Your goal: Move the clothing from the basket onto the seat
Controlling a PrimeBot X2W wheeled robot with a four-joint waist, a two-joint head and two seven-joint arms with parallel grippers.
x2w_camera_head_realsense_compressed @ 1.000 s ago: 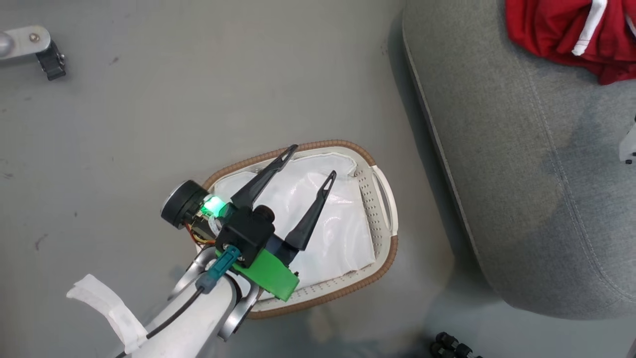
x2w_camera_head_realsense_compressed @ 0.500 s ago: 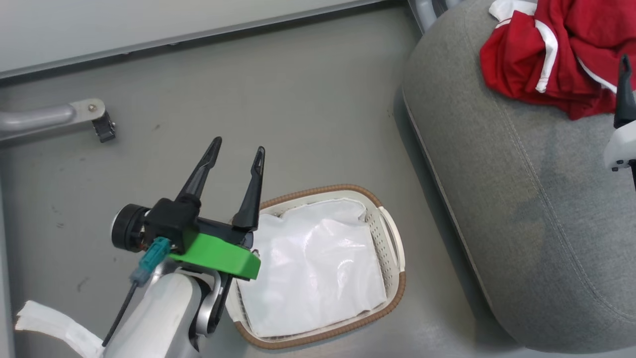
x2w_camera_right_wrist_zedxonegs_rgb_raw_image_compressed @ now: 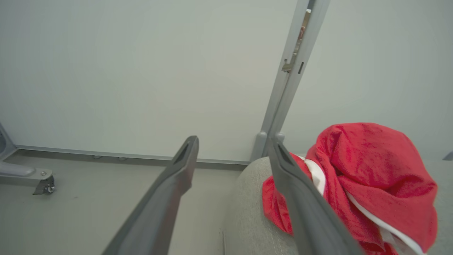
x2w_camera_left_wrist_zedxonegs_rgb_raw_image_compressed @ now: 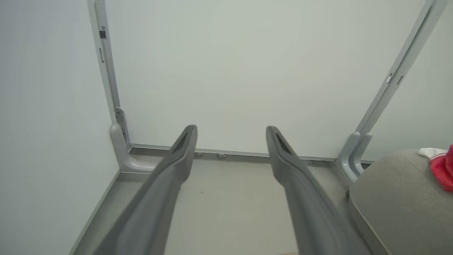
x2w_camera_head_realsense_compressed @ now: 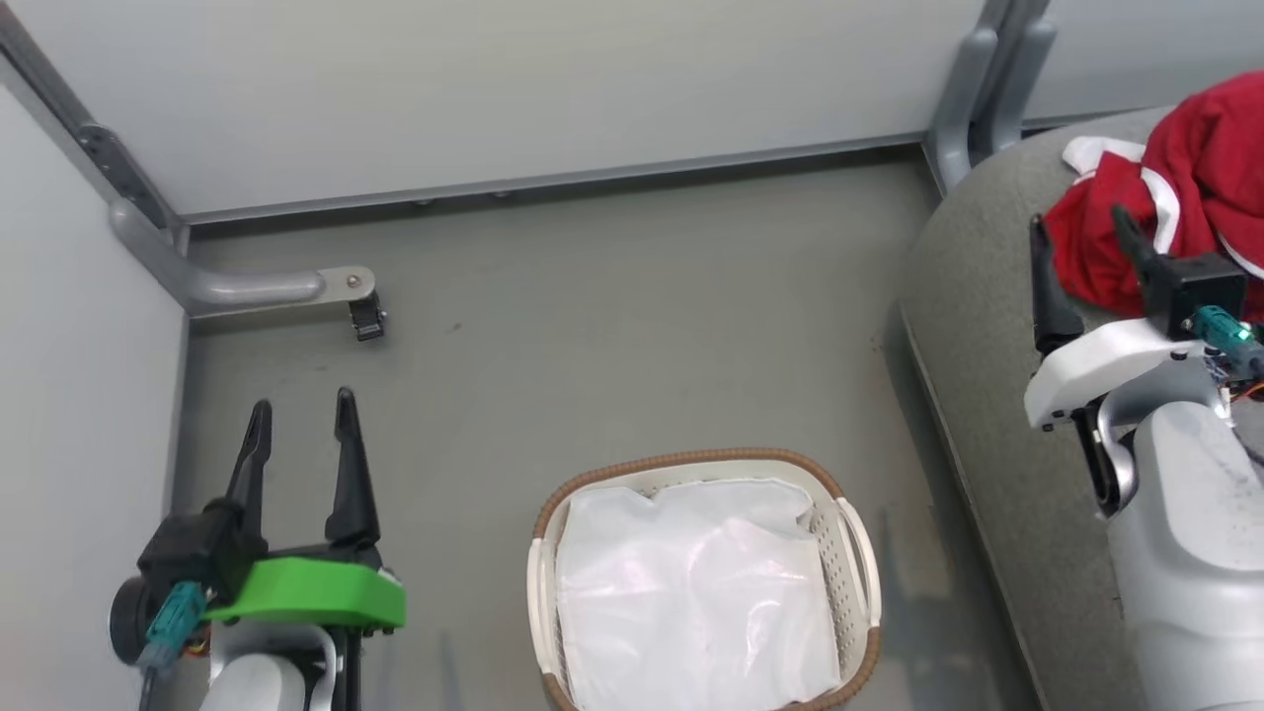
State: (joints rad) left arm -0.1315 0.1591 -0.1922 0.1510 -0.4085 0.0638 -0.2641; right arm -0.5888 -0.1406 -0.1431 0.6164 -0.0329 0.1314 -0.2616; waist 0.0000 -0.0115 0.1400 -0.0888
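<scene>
— Where is the clothing point(x2w_camera_head_realsense_compressed: 1185, 158)?
— On the seat point(x2w_camera_head_realsense_compressed: 973, 326), at two o'clock in the head view. It is a red heap with white trim, bunched near the seat's far edge. I cannot tell whether it is one garment or two.
— And the basket point(x2w_camera_head_realsense_compressed: 691, 460)?
— On the floor point(x2w_camera_head_realsense_compressed: 612, 336) at six o'clock, near the seat's left edge but apart from it. A crumpled white liner point(x2w_camera_head_realsense_compressed: 691, 592) lies inside it.
— The left gripper point(x2w_camera_head_realsense_compressed: 302, 402)?
— At eight o'clock, well apart from the basket, over bare floor. Its fingers point to twelve, toward the wall point(x2w_camera_head_realsense_compressed: 494, 89), and are spread with nothing between them. In the left wrist view the gap between them frames the foot of the wall. The seat, with a bit of red on it, shows there at four o'clock.
— The right gripper point(x2w_camera_head_realsense_compressed: 1077, 219)?
— At three o'clock, over the seat, fingers pointing to twelve at the near side of the clothing. It is released too: the jaws stand wide and empty. In the right wrist view the right finger crosses in front of the red heap at four o'clock. Whether it touches the cloth I cannot tell. The left finger lies over the floor.
— Anything else?
— A grey frame leg with a caster point(x2w_camera_head_realsense_compressed: 367, 318) stands on the floor at ten o'clock. A grey post point(x2w_camera_head_realsense_compressed: 978, 99) rises by the seat's far corner at one o'clock.
</scene>
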